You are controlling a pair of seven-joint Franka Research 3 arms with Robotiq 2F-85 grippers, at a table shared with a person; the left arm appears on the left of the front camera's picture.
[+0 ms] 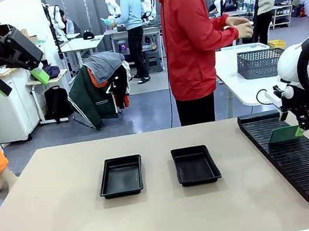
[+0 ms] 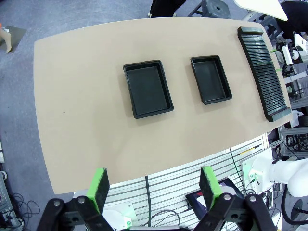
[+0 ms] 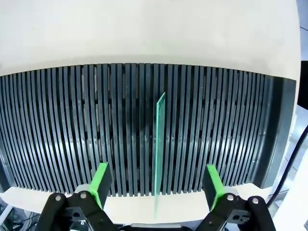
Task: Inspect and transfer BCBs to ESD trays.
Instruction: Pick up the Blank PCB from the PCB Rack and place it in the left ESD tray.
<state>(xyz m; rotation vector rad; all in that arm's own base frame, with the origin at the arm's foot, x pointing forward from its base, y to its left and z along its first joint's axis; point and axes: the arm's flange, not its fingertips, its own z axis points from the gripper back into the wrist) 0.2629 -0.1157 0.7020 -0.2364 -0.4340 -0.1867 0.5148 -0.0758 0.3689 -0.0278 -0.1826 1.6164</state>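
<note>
Looking at this, I'd say it's the very first pick: grabbing a board out of the rack so it can be checked and moved over. The thin flat green rectangular BCB [image 3: 159, 139] stands upright on edge in a slot of the long black ribbed slotted rack [image 1: 307, 176], at the right side of the tan counter [image 1: 54, 227].

The right end effector [image 3: 156, 179] hangs right over it with its jaws spread all the way. In the right wrist view the BCB sits between the 2 green pads, touching neither, so it has hold of nothing.

Next move, I reckon: close squarely on the BCB's 2 faces, then lift straight up so it doesn't snag the neighbouring ribs.

The 2 shallow glossy black plastic ESD trays [image 1: 118, 160] lie side by side mid-counter, both empty, well apart from the rack. The left end effector [image 2: 154, 185] hovers high above the counter, fully spread too, carrying nothing.
</note>
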